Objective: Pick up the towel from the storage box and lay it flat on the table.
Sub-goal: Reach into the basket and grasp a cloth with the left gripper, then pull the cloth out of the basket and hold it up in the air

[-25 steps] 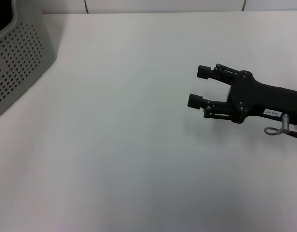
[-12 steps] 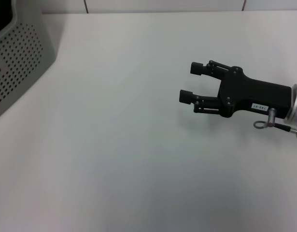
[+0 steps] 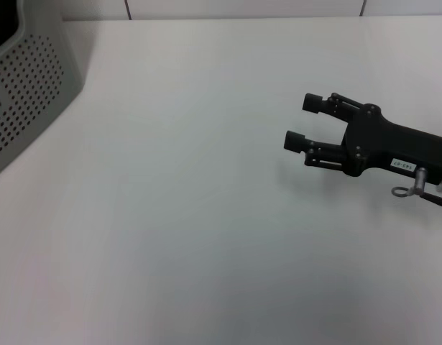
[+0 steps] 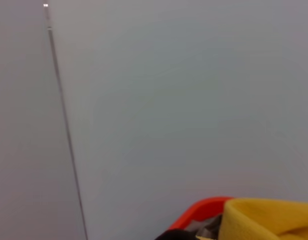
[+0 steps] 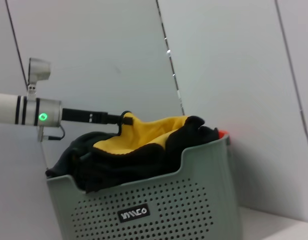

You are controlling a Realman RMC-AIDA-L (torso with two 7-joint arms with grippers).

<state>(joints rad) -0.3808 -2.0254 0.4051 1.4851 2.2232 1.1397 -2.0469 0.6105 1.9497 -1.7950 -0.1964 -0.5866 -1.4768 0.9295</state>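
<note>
Hovering my right gripper (image 3: 305,122) over the table (image 3: 185,187), jaws apart and empty, I judge it is waiting for the cloth to arrive. The towel (image 5: 143,137) is heaped in the box (image 5: 159,210) at the table's far left, and my left gripper (image 5: 124,120) sits at the pile; I cannot tell how its jaws stand. White tabletop, bare where I see it, backed by pale panelled wall (image 5: 219,60).

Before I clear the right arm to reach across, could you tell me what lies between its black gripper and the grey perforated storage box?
Head view: only bare white table between the open right gripper and box.
</note>
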